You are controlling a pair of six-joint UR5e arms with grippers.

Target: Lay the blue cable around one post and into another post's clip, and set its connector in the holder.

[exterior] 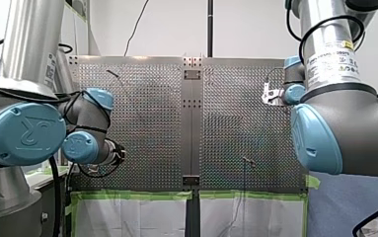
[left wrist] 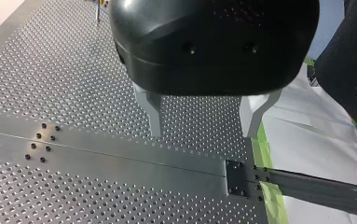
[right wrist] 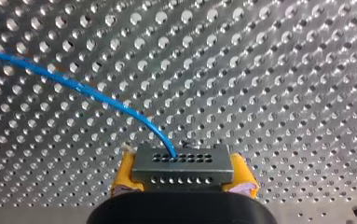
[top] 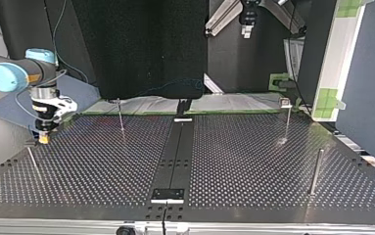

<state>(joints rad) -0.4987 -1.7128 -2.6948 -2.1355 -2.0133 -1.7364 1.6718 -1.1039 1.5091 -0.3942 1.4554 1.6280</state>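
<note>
In the right wrist view my right gripper [right wrist: 185, 186] is shut with its yellow pads [right wrist: 125, 175] on a grey connector block [right wrist: 183, 168] that has rows of small holes. The thin blue cable [right wrist: 73, 86] leaves the block's top and curves away over the perforated plate. The top view shows this gripper [top: 43, 138] low over the table at the left, beside a thin post [top: 32, 161]. My left gripper [left wrist: 204, 126] hangs open above the table's taped edge, with nothing between its metal fingers [left wrist: 155, 116].
More thin posts stand on the table [top: 253, 161]: one at the back left [top: 120, 115], one with a small clip on top at the back right [top: 287, 120], and a thicker one at the right [top: 316, 171]. A dark centre rail [top: 175, 152] carries a bracket [top: 168, 195].
</note>
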